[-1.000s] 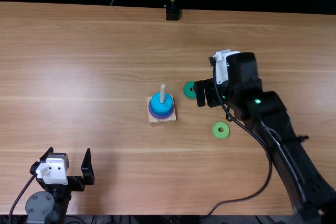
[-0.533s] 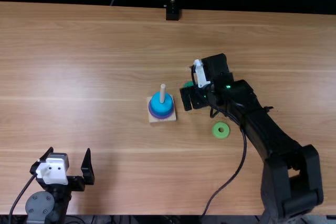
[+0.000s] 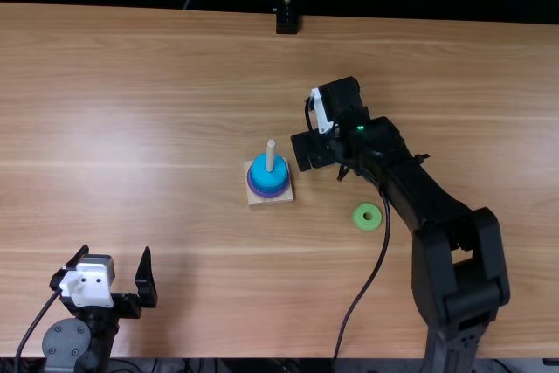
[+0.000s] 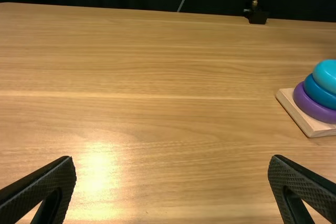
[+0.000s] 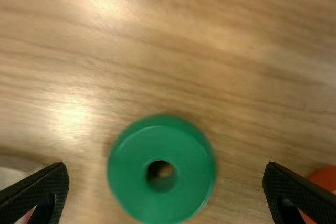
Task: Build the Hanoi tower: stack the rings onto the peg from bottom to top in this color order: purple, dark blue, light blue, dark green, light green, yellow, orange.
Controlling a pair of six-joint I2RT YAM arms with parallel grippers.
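Observation:
In the top view the right gripper [image 3: 311, 151] is just right of the wooden base [image 3: 259, 200]. In the right wrist view the right gripper [image 5: 165, 167] stands open over the dark green ring [image 5: 161, 170], which lies flat between its fingers, ungripped. Around the peg [image 3: 271, 156] are the purple ring [image 4: 310, 106], dark blue ring [image 4: 321, 94] and light blue ring [image 4: 328, 76], bottom to top. A light green ring [image 3: 367, 217] lies right of the base. The left gripper [image 3: 115, 251] is open at the near left; its wrist view shows the left gripper [image 4: 172, 162] empty.
An orange piece [image 5: 325, 179] shows beside one right finger in the right wrist view; a pale edge [image 5: 11, 176] is at the opposite side. A black stand [image 3: 286, 20] is at the table's far edge. The right arm's cable hangs near the light green ring.
My right gripper has moved left toward the base, now covering the dark green ring in the top view. The left arm and the stacked rings have stayed put.

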